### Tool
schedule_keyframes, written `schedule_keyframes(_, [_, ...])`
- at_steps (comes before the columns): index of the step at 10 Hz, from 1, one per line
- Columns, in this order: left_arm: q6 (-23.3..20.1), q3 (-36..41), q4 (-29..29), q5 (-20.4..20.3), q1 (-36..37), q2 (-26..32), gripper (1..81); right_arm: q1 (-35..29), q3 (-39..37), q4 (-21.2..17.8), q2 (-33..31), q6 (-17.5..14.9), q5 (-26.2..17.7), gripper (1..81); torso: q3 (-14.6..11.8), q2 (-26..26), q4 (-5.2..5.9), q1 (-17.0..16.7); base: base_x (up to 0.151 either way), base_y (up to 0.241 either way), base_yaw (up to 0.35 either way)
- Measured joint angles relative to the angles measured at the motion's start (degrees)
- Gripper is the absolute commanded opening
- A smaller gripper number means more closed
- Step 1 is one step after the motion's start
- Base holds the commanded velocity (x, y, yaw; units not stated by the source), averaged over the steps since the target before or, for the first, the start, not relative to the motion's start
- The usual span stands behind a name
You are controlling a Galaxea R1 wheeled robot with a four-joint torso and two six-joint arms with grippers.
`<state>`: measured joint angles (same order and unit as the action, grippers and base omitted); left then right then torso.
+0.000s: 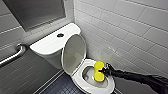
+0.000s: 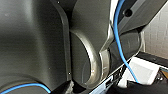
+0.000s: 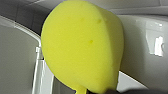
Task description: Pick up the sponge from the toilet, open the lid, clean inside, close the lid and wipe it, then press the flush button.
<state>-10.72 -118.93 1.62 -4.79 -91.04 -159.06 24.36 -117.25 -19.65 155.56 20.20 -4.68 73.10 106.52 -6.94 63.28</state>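
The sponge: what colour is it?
The sponge is bright yellow; the right wrist view shows it best.

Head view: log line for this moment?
phase: clean inside | lid: up | right hand: shut on sponge | sponge: in bowl opening, contact unclear

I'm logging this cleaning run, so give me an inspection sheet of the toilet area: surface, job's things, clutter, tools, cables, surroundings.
surface: toilet, white and glossy; the dark flush button sits in the middle of the tank top.
job's things: lid raised, leaning back toward the tank; yellow sponge at the open bowl, contact with the ceramic cannot be told.
clutter: nothing seen.
grippers: right tool pinches the sponge at its middle.
cables: blue cable runs along the robot's dark body in the left wrist view.
surroundings: white tiled wall, metal grab bar, dark tiled floor.
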Motion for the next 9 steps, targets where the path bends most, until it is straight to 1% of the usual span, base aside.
schedule_keyframes(2, [-0.8, -0.3, 0.0, 0.0, 0.0, -0.8, 81.1, 1.3, 4.4, -0.3, -4.6, 0.4, 1.7, 1.0, 0.0, 0.0, 0.00, 0.0, 0.000, 0.000, 0.000])
schedule_keyframes(4, [-1.4, -1.9, 0.0, 0.0, 0.0, -2.3, 81.1, 3.3, 8.2, -0.9, -8.6, 0.5, 4.4, 1.0, 0.0, 0.0, 0.00, 0.0, 0.000, 0.000, 0.000])
schedule_keyframes(7, [-1.7, -2.2, 0.0, 0.0, -0.1, -2.7, 81.1, 6.8, 13.9, -1.9, -13.5, 0.7, 8.7, 1.0, 0.0, 0.0, 0.00, 0.0, 0.000, 0.000, 0.000])
schedule_keyframes(9, [-2.8, -2.2, 0.0, -0.1, -0.1, -3.1, 81.1, 8.8, 18.7, -2.6, -17.2, 0.7, 10.1, 1.0, 0.0, 0.0, 0.00, 0.0, 0.000, 0.000, 0.000])
